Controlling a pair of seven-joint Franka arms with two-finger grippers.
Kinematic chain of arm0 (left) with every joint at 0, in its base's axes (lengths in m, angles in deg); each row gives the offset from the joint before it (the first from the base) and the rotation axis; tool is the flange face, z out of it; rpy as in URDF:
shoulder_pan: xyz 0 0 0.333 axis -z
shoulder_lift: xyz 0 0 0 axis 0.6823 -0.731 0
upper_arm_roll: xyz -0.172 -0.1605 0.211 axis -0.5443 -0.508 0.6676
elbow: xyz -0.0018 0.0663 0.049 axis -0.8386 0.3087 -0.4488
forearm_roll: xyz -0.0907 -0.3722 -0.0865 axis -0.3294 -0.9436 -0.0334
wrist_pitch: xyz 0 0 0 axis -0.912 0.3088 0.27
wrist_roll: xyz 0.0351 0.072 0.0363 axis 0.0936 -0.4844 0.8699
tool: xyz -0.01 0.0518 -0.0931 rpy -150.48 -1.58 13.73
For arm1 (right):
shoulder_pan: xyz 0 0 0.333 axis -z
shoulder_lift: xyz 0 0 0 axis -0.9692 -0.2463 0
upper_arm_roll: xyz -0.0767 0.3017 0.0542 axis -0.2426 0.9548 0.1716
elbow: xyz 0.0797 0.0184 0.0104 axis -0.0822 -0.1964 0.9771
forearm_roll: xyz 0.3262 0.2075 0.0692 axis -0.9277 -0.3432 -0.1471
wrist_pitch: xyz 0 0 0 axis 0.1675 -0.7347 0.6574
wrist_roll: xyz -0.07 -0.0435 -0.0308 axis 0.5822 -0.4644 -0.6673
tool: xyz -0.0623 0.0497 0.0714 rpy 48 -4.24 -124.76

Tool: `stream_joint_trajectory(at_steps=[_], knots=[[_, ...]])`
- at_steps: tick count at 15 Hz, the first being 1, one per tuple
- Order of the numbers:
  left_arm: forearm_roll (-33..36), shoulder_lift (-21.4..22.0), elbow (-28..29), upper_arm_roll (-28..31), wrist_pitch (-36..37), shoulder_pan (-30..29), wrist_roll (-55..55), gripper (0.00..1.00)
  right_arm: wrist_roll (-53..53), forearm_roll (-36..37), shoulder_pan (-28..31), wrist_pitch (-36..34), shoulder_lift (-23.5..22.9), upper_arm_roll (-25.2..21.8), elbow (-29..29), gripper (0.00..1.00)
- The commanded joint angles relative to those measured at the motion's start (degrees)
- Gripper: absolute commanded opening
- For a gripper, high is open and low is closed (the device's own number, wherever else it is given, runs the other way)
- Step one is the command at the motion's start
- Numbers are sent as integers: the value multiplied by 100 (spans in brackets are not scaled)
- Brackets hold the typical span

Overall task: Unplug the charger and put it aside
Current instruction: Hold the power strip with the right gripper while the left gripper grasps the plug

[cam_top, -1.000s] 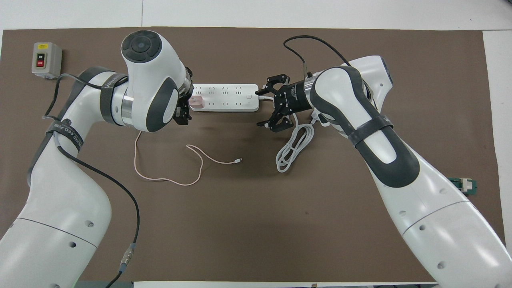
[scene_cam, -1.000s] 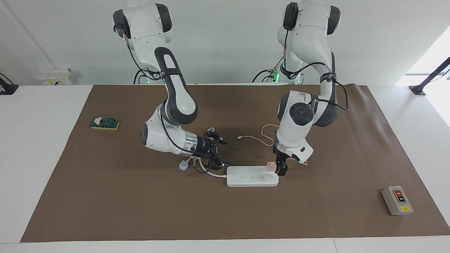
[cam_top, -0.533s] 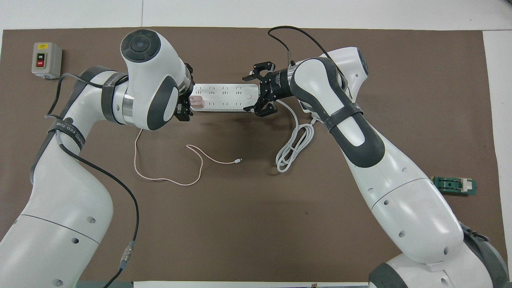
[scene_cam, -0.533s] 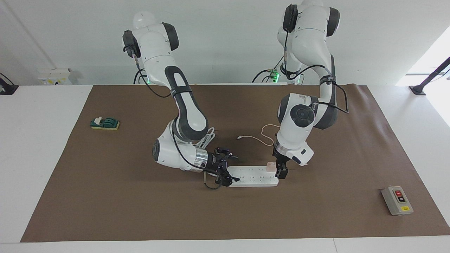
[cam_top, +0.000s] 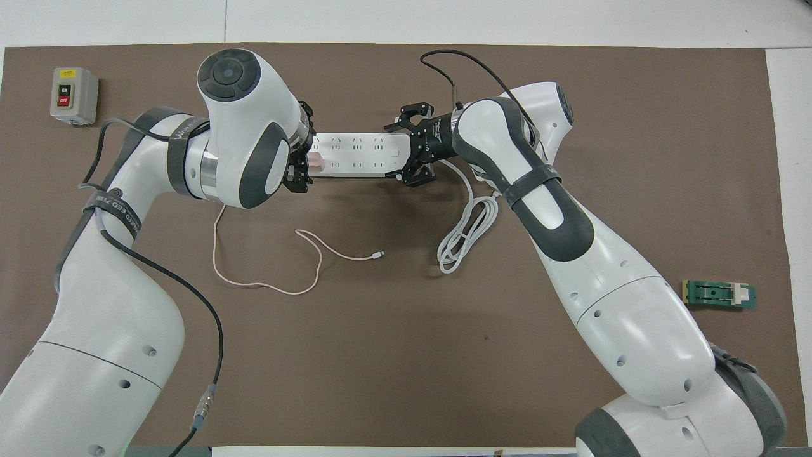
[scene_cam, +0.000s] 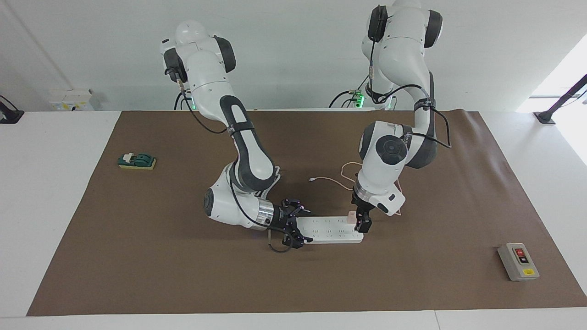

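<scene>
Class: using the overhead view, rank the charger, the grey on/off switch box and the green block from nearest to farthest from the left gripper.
1. Charger: plugged into the power strip's end, at the left gripper.
2. Grey on/off switch box: at the left arm's end of the table.
3. Green block: at the right arm's end.

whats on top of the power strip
The pink charger sits plugged in at the power strip's left-arm end, at the left gripper. Its prongs are hidden; the right gripper covers the other end.
</scene>
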Motion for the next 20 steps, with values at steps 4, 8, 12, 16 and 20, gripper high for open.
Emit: stream_joint_trajectory(at_steps=[4, 8, 12, 16, 20], knots=[[-51, -61, 12, 79, -54, 121, 48, 76, 350, 38, -106, 181, -185, -8, 150, 100], [-7, -61, 12, 79, -36, 130, 4, 41, 446, 12, -62, 173, -185, -8, 132, 100], [1, -61, 21, 79, -45, 148, -31, 1, 526, 240, 87, -38, -194, -43, 185, 100], [19, -61, 39, 88, -45, 157, -31, 1, 570, 214, -1, 94, -194, -43, 150, 100], [19, -61, 39, 88, -45, 157, -31, 1, 692, 162, -36, 340, -185, -34, 88, 55]])
